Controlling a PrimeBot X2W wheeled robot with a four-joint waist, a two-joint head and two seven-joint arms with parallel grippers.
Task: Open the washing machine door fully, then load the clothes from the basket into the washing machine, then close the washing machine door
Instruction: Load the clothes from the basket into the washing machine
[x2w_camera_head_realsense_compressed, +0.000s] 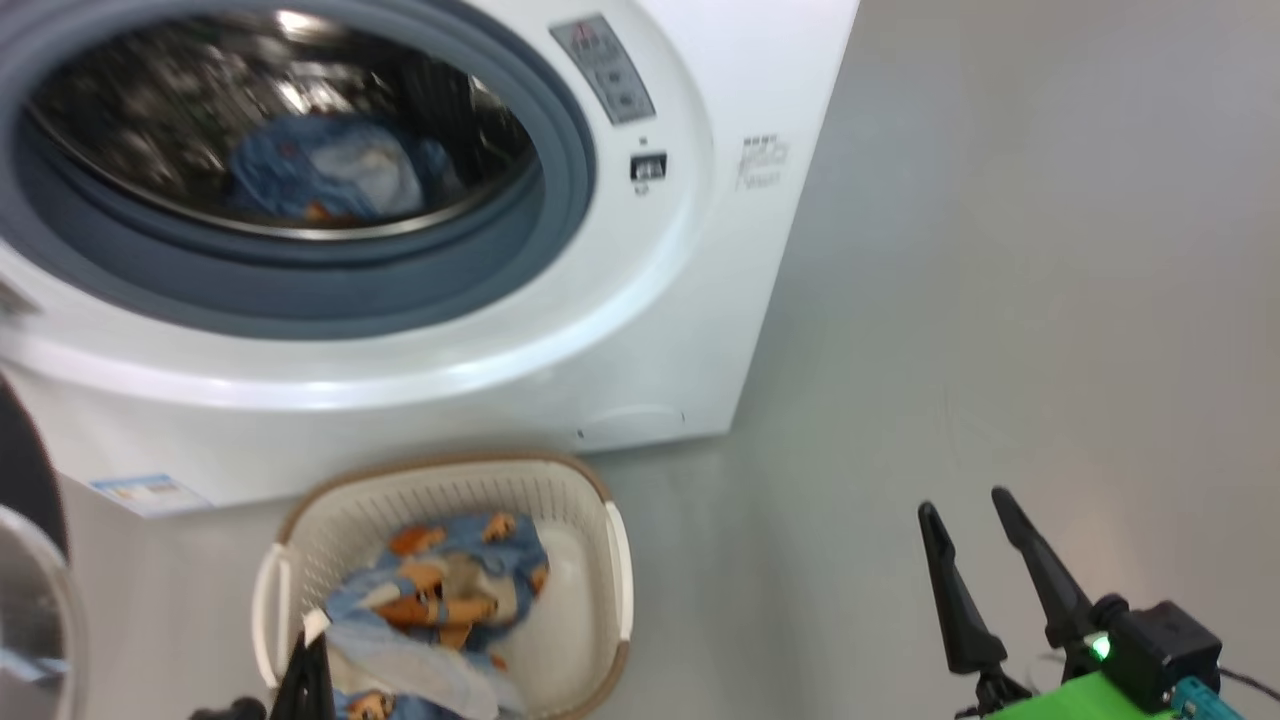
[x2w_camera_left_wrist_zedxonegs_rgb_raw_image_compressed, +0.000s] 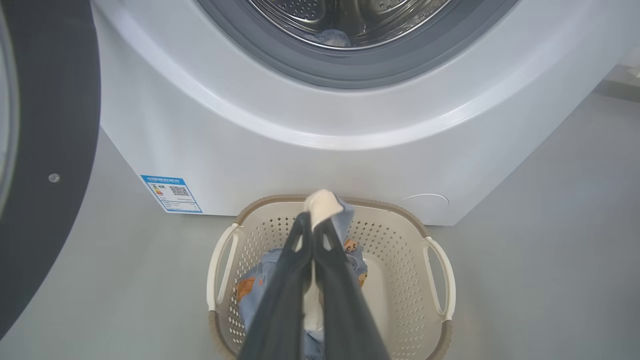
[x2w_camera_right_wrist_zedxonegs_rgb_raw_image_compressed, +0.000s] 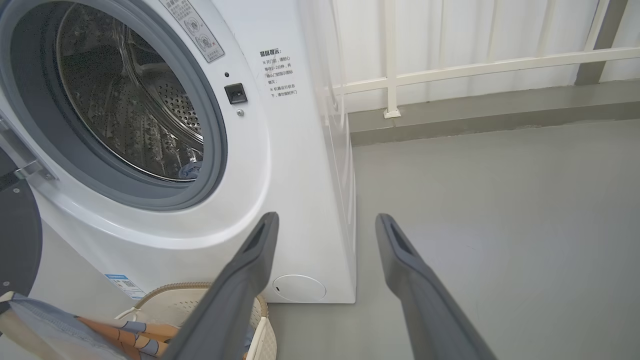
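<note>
Left wrist view: the light blue bear-printed fabric with plain white cloth (x2w_camera_left_wrist_zedxonegs_rgb_raw_image_compressed: 324, 202) lies heaped in the small cream perforated plastic basket (x2w_camera_left_wrist_zedxonegs_rgb_raw_image_compressed: 400, 250). One white fold of it is clamped between the clenched dark fingers of the left gripper (x2w_camera_left_wrist_zedxonegs_rgb_raw_image_compressed: 313, 226). The basket stands on the grey floor (x2w_camera_left_wrist_zedxonegs_rgb_raw_image_compressed: 550, 225), just in front of the big white front-loading washing machine (x2w_camera_left_wrist_zedxonegs_rgb_raw_image_compressed: 250, 140) and near its blue label sticker (x2w_camera_left_wrist_zedxonegs_rgb_raw_image_compressed: 171, 193). A further blue-and-white piece (x2w_camera_head_realsense_compressed: 320, 175) rests inside the perforated steel drum (x2w_camera_head_realsense_compressed: 150, 120). The round glossy black door (x2w_camera_left_wrist_zedxonegs_rgb_raw_image_compressed: 50, 125) stands swung open at the machine's left. The right gripper (x2w_camera_head_realsense_compressed: 962, 503) hovers over the floor, off to the machine's right. Its jaws are spread and released.
</note>
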